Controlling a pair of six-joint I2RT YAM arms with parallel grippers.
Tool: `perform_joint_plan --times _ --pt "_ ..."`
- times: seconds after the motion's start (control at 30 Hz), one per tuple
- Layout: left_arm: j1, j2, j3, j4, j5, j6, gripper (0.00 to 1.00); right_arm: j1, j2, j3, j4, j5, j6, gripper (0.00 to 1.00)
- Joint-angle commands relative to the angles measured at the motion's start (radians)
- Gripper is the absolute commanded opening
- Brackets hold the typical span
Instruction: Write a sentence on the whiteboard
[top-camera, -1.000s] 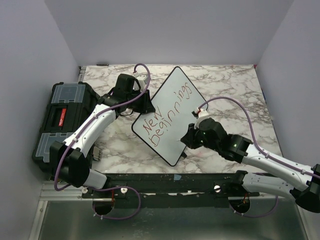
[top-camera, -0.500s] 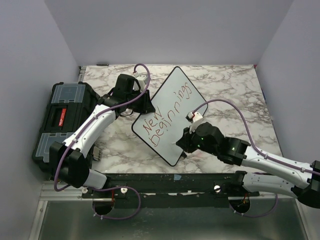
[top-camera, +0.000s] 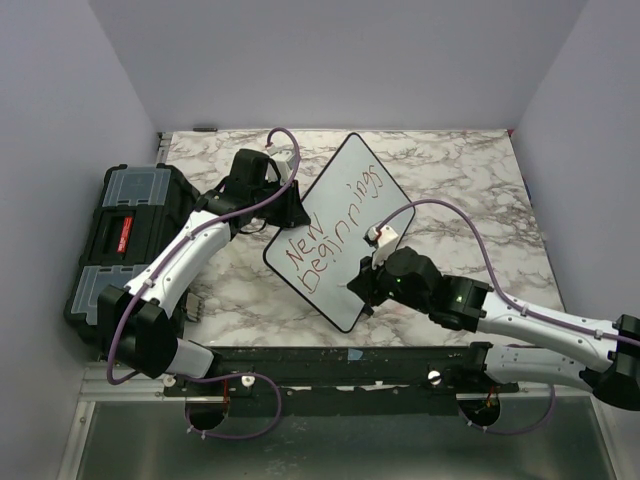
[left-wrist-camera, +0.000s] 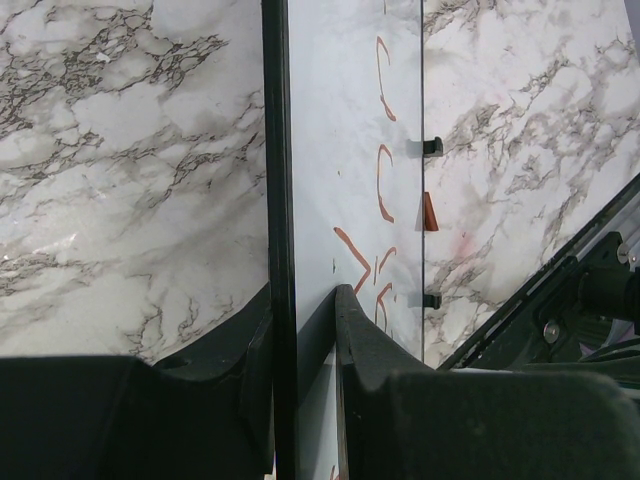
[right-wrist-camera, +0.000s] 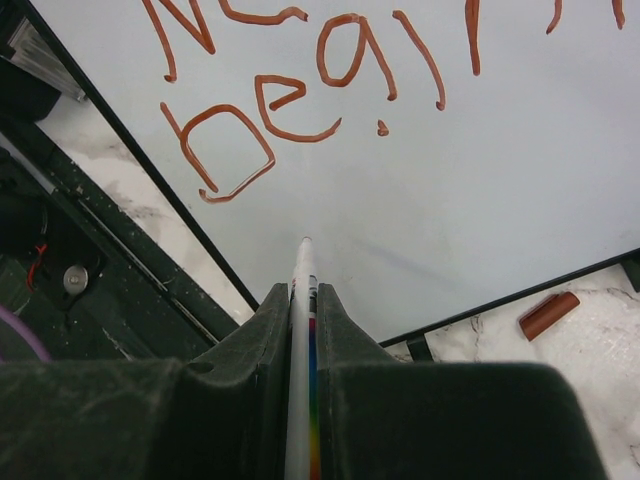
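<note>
The whiteboard (top-camera: 340, 232) lies tilted on the marble table, its black frame edge in the left wrist view (left-wrist-camera: 278, 200). Red lettering (top-camera: 330, 232) on it reads "New Beginnings" in two lines, also in the right wrist view (right-wrist-camera: 300, 90). My left gripper (top-camera: 290, 212) is shut on the board's left edge (left-wrist-camera: 300, 310). My right gripper (top-camera: 362, 283) is shut on a white marker (right-wrist-camera: 302, 300) with a rainbow stripe. The marker tip hovers at the blank lower part of the board (right-wrist-camera: 400, 230), below the lettering.
A black toolbox (top-camera: 120, 240) stands at the left of the table. A red marker cap (right-wrist-camera: 548, 314) lies on the marble beside the board's near edge, also in the left wrist view (left-wrist-camera: 429, 212). A black rail (top-camera: 350, 362) runs along the table's front.
My right gripper has moved left with the marker, over the board's lower blank area. The left gripper and the board have not moved.
</note>
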Motion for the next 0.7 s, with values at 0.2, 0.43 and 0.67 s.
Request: perform_joint_plan --times 0.2,0.43,0.67 --pt "-0.031 0.015 -0.052 -0.098 -0.149 0.154 0.00 0.017 0.036 -0.002 0.064 0.032 -0.032 0.01" --pt "-0.031 0.011 -0.054 -0.098 -0.148 0.154 0.00 0.019 0.058 0.010 0.087 0.032 -0.046 0.01" --pt "-0.031 0.004 -0.059 -0.095 -0.148 0.153 0.00 0.019 0.089 0.023 0.109 0.031 -0.053 0.01"
